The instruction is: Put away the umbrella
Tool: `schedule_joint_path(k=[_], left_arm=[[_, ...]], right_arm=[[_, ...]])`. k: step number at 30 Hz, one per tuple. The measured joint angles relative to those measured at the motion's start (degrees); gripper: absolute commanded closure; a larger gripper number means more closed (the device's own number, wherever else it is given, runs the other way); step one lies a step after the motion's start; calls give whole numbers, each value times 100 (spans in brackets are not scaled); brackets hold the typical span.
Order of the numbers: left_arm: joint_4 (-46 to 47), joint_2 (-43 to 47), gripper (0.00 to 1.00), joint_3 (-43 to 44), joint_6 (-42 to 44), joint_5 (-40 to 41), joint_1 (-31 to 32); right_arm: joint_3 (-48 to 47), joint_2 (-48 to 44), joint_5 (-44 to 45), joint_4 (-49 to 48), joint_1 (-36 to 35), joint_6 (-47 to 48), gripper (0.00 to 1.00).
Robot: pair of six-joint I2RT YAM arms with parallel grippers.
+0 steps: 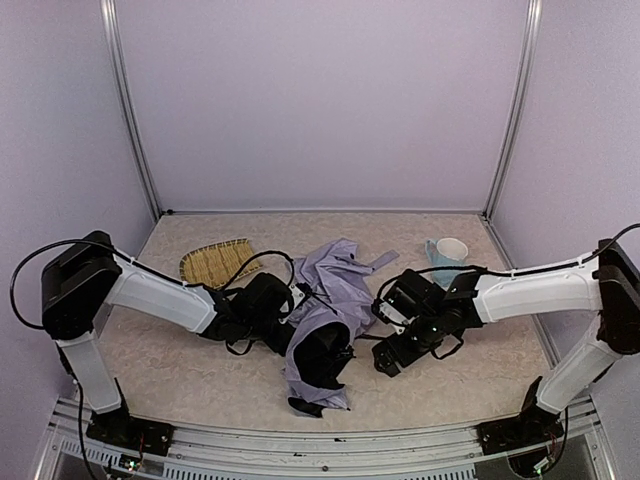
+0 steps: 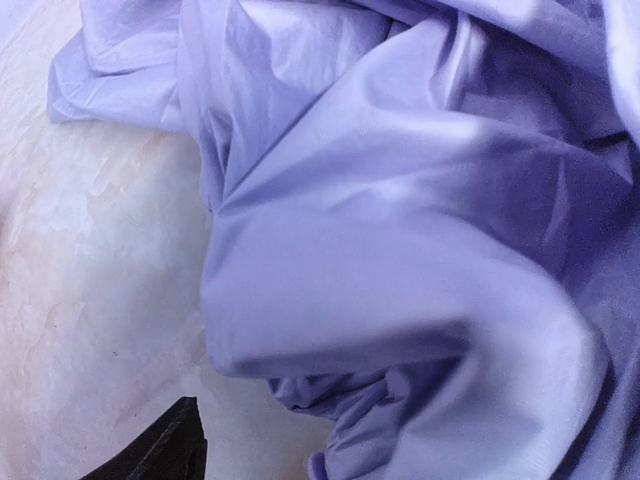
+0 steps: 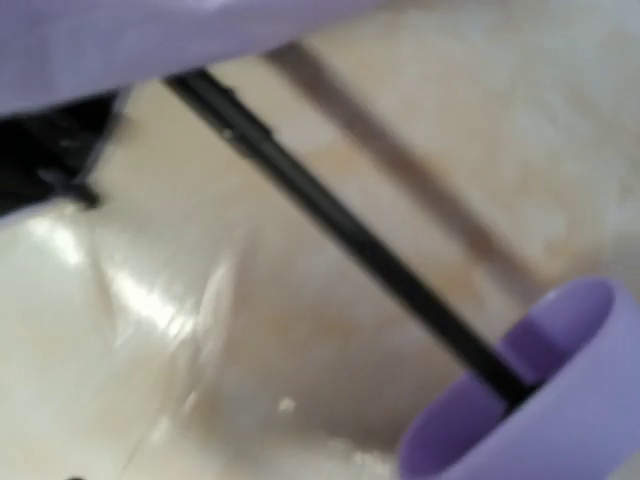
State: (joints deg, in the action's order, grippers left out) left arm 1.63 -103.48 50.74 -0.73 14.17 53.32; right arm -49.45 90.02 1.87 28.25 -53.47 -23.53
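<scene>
The left claw [image 1: 287,318] is buried in the crumpled umbrella [image 1: 335,290] at mid-table, and I cannot tell how far it is open. The right claw [image 1: 388,312] is just beside the cloth, near the black shaft [image 3: 330,215] and handle [image 3: 545,400], almost fully open. One straw tray [image 1: 215,262] lies back left and one cup [image 1: 447,252] back right. The table [image 1: 180,370] is beige and marbled, the walls pale.

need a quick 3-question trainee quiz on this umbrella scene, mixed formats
1. True or false: the woven tray lies to the left of the umbrella.
2. In the right wrist view, the black shaft ends in: A) a lavender handle B) a wooden knob C) a metal hook.
3. Fill in: the cup stands to the ___ of the umbrella.
Key: 1 true; 2 A; 3 right.
</scene>
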Motion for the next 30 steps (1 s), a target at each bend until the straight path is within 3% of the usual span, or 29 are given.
schedule_joint_path(k=[4,10,22,30], left_arm=[[201,11,11,-83,-22,-44,-4],[481,411,6,-608,-184,-17,-162],[1248,1893,3,-1687,-216,-129,-229],[1270,2684,1,-1928,-590,42,-927]], right_arm=[[-256,-603,-24,658,-26,212,0],[-1499,-772,-59,1215,-15,1014,0],[-3971,1368,-452,1255,-42,2844,0],[-4924,2706,-920,1462,-129,3934,0]])
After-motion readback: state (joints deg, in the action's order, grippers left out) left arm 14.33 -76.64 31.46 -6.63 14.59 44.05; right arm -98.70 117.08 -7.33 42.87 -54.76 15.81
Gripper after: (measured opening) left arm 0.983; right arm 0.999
